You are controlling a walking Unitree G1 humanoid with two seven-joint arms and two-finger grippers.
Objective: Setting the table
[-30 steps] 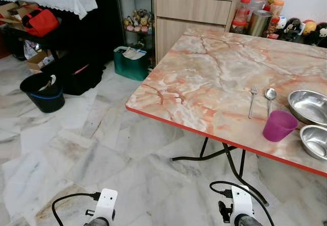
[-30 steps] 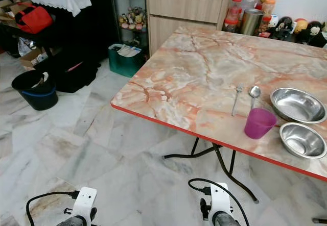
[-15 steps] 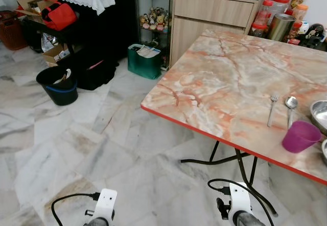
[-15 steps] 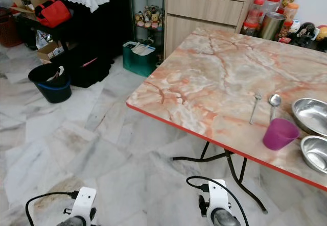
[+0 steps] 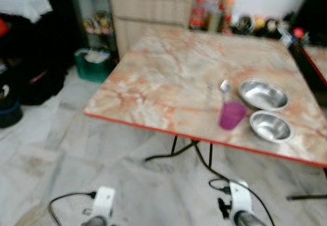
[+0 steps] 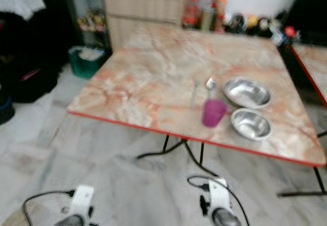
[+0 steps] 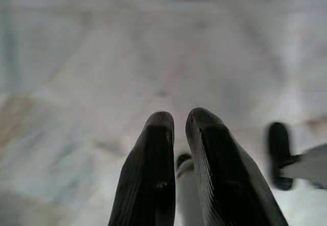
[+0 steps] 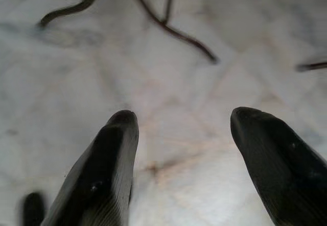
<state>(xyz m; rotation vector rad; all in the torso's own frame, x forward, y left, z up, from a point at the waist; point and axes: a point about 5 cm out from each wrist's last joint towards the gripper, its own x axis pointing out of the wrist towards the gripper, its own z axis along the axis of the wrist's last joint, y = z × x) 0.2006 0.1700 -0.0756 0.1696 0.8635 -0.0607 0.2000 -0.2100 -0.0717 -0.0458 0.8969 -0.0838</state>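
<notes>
The marble-topped table [image 5: 168, 78] with its red edge took up the middle of the blurred head views. Toward its right side lay two steel bowls, the larger bowl [image 5: 263, 94] above the smaller bowl [image 5: 271, 126]. A purple cup [image 5: 232, 115] stood just left of them, with a spoon [image 5: 224, 86] above it. Over the floor, the left gripper [image 7: 179, 121] had its fingers nearly pressed together, while the right gripper [image 8: 181, 119] was spread wide.
</notes>
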